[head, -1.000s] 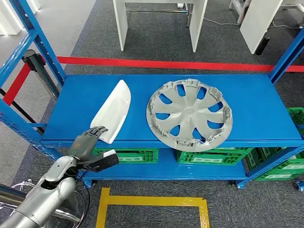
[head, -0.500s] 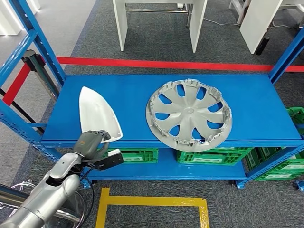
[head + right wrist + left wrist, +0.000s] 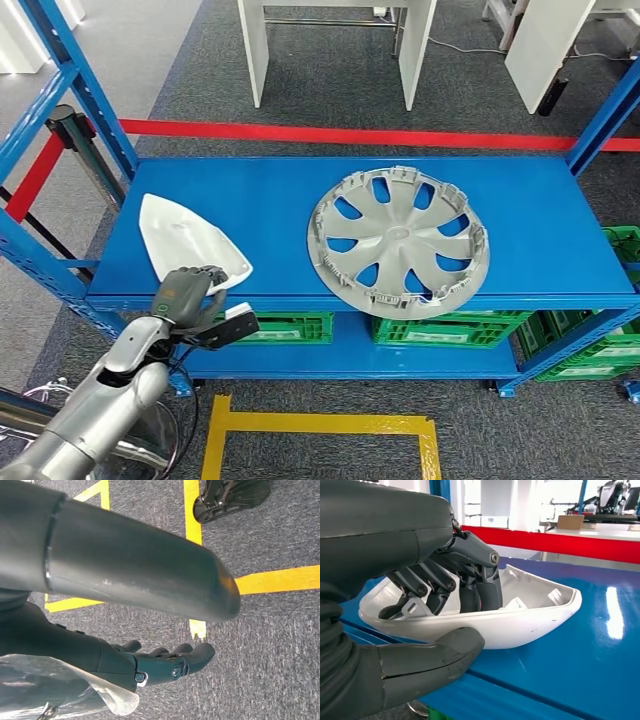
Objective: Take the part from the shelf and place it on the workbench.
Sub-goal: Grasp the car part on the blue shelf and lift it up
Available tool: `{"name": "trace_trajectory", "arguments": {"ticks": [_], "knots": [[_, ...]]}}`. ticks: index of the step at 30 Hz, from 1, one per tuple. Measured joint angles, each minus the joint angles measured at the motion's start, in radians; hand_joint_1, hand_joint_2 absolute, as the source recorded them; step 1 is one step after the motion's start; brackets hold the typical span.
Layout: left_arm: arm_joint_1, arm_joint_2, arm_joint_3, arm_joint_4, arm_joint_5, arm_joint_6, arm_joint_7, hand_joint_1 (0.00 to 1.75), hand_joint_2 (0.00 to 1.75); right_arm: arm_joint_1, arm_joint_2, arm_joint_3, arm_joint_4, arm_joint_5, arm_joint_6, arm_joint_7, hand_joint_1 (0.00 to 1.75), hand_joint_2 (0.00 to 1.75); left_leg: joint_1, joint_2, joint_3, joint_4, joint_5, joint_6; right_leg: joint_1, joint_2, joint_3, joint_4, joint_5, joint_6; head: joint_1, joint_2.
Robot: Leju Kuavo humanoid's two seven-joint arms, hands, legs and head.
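On the blue shelf (image 3: 528, 220), over grey carpet crossed by a red barrier belt, a grey wheel cover (image 3: 398, 243) lies right of a white shell-shaped part (image 3: 189, 243) at the near left edge. Left hand (image 3: 183, 295) grips that part, fingers (image 3: 471, 580) hooked inside its rim, thumb beneath. Right hand (image 3: 166, 662) hangs over the floor, fingers loosely apart.

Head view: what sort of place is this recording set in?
Probably a workshop or factory training floor: a blue steel shelf rack holding a grey wheel cover and a white moulded part, green crates below, and a red barrier belt and yellow floor tape marking zones.
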Motion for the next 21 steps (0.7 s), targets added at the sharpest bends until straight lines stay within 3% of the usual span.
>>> {"name": "trace_trajectory", "arguments": {"ticks": [10,21], "knots": [[0.0,0.02,0.003,-0.07,-0.032,0.057,0.001,1.75,1.75,-0.001,0.0,0.02,0.001,-0.013,0.003,-0.013,0.0,0.0,0.0,0.0,0.0,0.0,0.0,0.0,0.0,0.0,0.0,0.0,0.0,0.0,0.0,0.0],[-0.02,0.101,-0.001,-0.292,-0.172,0.152,0.0,1.75,1.75,-0.01,0.009,0.053,0.003,-0.019,0.003,-0.023,0.0,0.0,0.0,0.0,0.0,0.0,0.0,0.0,0.0,0.0,0.0,0.0,0.0,0.0,0.0,0.0]]}}
